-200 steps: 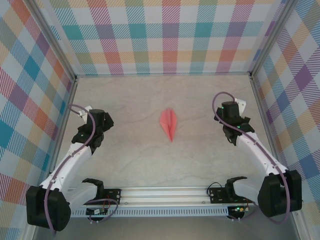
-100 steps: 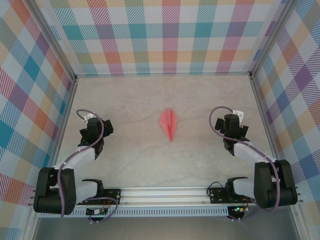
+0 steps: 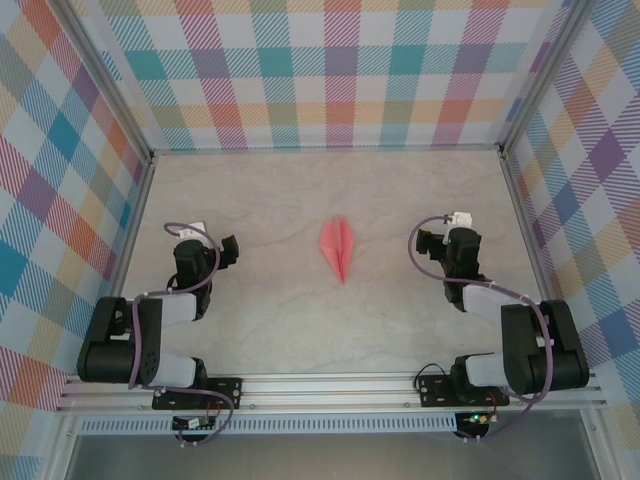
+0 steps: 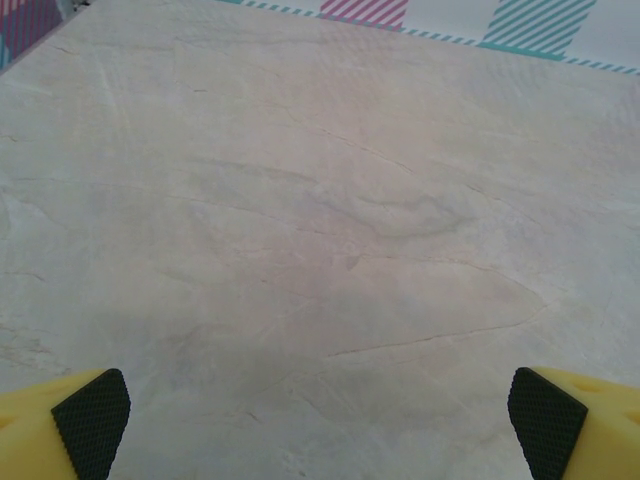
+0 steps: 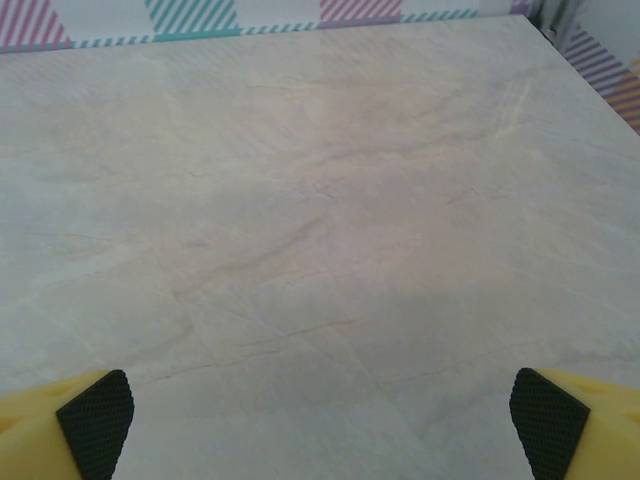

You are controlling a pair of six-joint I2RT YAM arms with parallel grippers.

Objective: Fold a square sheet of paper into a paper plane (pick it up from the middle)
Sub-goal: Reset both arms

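Observation:
The paper plane (image 3: 338, 248) is a slim salmon-pink dart with a centre crease. It lies flat in the middle of the table, its tip pointing toward the near edge, and nothing touches it. My left gripper (image 3: 222, 250) sits well to its left, open and holding nothing. My right gripper (image 3: 427, 243) sits well to its right, also open and holding nothing. In the left wrist view the gripper (image 4: 320, 425) has its yellow fingers (image 4: 92, 420) spread to the lower corners over bare table. The right wrist view shows the right gripper (image 5: 320, 420) the same way, fingers (image 5: 545, 420) wide apart.
The pale marbled table (image 3: 300, 320) is enclosed by plaid walls (image 3: 330, 80) at the back and on both sides. A metal rail (image 3: 330, 385) with both arm bases runs along the near edge. Both arms are folded back close to their bases.
Both arms have drawn back and folded toward their bases, the grippers lowering toward the table. The paper plane has not moved. Both grippers stayed open.

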